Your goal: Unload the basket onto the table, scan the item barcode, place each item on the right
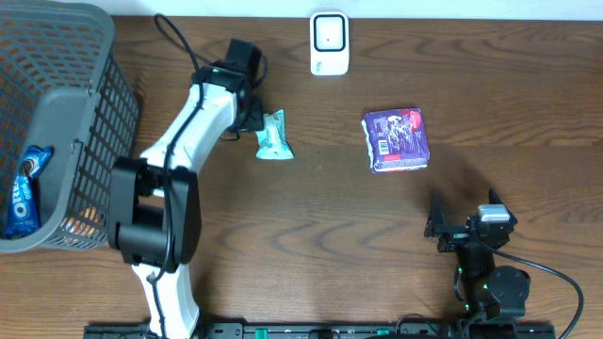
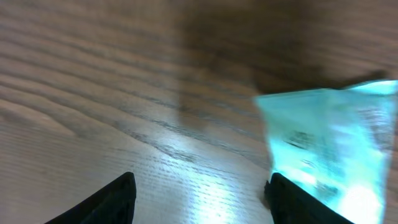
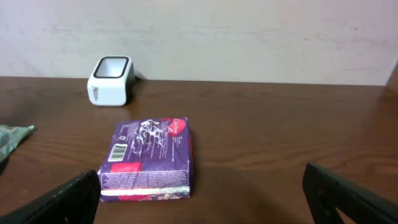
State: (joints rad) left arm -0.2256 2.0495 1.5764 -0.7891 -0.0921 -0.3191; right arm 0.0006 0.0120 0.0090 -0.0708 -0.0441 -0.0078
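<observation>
The left gripper (image 1: 252, 113) stands part-open and empty, with the small teal plastic pouch (image 1: 272, 135) on the table just beside it. Centre the jaws over the pouch before closing (a skewed pinch could crumple the barcode). The left wrist view shows bare wood between the fingers; the overhead and right wrist views add the white box scanner (image 1: 330, 42) well beyond.

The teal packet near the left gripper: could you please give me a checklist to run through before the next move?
1. Left gripper open: ok.
2. Teal packet centred in its opening: not ok, it sits off to one side.
3. Packet free of the purple pack: ok.
4. Scanner unblocked: ok.
5. Packet's barcode side: cannot tell.
6. Right gripper open, away from the packet: ok.
</observation>
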